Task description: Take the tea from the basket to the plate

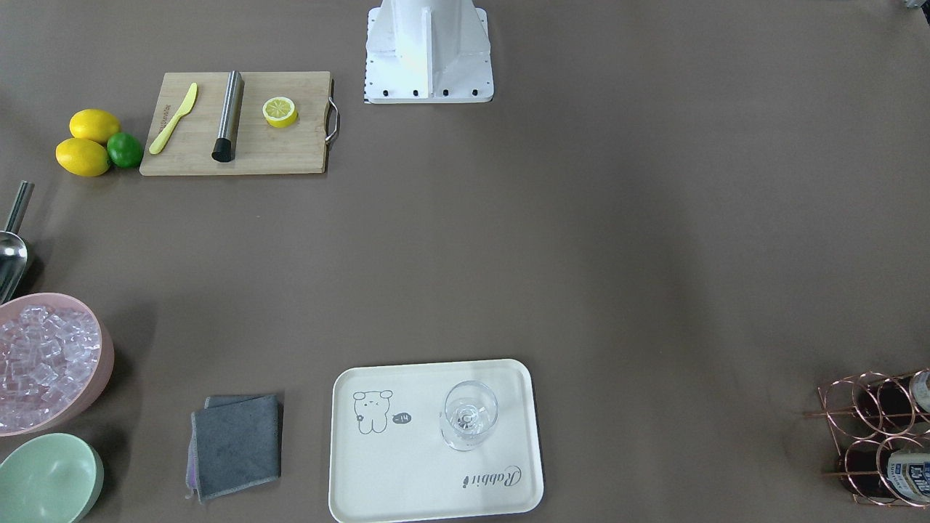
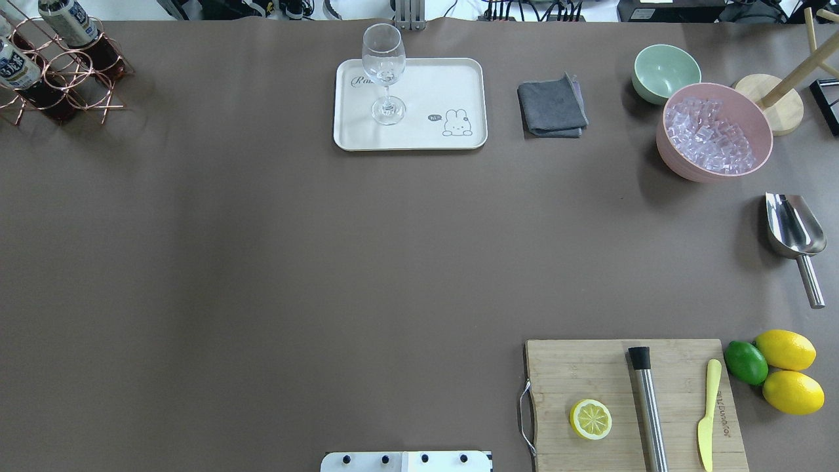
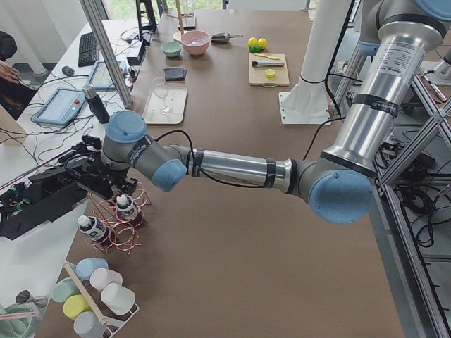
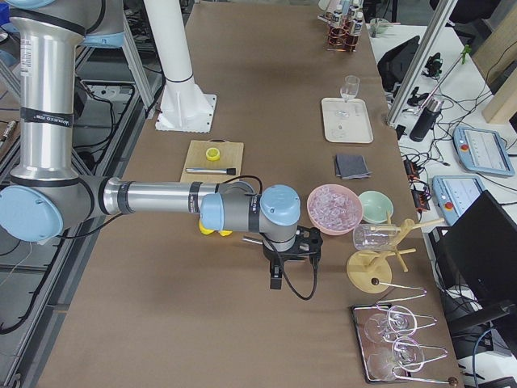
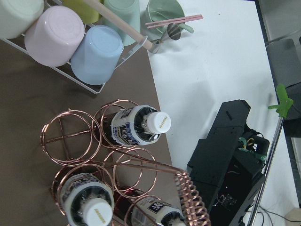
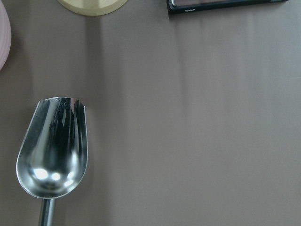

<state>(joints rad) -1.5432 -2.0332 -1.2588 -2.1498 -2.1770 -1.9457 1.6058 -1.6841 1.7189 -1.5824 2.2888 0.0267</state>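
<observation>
Tea bottles [image 5: 138, 125], clear plastic with white screw caps, sit in the rose-gold wire-ring basket [image 5: 70, 141], two of them cropped. Left pincer [image 3: 109, 184] hangs over it, right pincer [image 4: 279, 273] over the brown worktop [image 2: 262, 262]; whether either is apart cannot be told. The cream rectangular plate [image 2: 419, 98] lies well apart.

Brown table [image 2: 262, 262], white side desk [image 5: 211, 70]

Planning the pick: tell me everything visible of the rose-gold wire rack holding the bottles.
The rose-gold wire rack looks like thin copper-toned metal: round rings joined in rows, with a coiled wire handle on top. It stands at the brown table's far left corner. Three white-capped bottles of dark tea sit in rings, tilted; at least one ring is empty. The left hand is close above it; contact can't be told.
</observation>
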